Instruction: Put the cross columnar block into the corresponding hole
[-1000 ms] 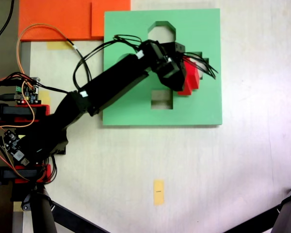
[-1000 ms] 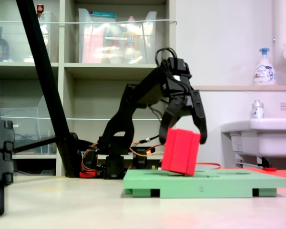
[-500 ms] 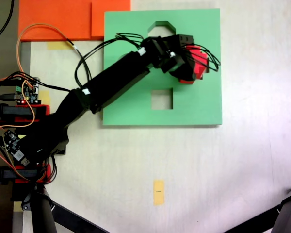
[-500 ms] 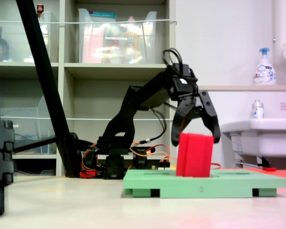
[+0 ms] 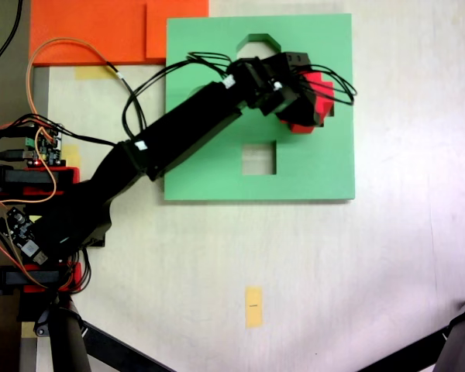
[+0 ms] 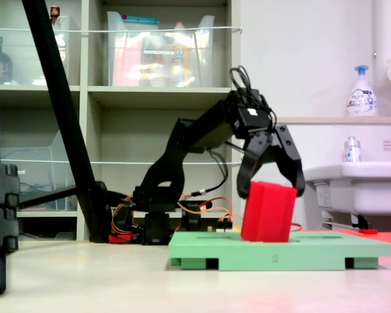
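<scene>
1. Your gripper (image 6: pixel 271 171) has its fingers (image 6: pixel 293 171) spread wide, straddling the top of the cross columnar block (image 6: pixel 268 212) without pinching it; half a second ago the stance was almost the same, while a second ago the fingers sat closer around a strongly tilted block.
2. The red block now stands on the green foam board (image 6: pixel 326 248), near its middle in the second exterior view, leaning slightly toward the second exterior view's right. It has shifted a little that way since half a second ago.
3. In the first exterior view the block (image 5: pixel 316 101) covers the corresponding hole (image 5: pixel 325 111), right of the octagonal cutout (image 5: pixel 257 40) and above the square cutout (image 5: pixel 259 158). The hole itself is hidden.
4. Judge it as not seated: most of the block's height shows above the board. You likely need to square it up and press it down.
</scene>
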`<state>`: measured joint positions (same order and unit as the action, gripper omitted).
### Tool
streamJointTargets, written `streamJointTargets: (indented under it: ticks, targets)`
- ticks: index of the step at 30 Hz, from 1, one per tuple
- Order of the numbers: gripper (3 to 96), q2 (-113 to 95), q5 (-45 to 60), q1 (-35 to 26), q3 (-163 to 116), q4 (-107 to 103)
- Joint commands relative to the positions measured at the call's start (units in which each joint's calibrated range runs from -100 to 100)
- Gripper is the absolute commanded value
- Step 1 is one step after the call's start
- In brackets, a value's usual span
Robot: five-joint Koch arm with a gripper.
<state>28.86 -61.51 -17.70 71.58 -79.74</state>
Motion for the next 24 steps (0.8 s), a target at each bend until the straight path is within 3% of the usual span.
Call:
streamJointTargets:
  ticks: [1,24]
  targets:
    - [37.7,-9.45,0.05,-0.59,4.39,4.77]
    - [40.1,0.19,5.03,0.10,4.39,9.88]
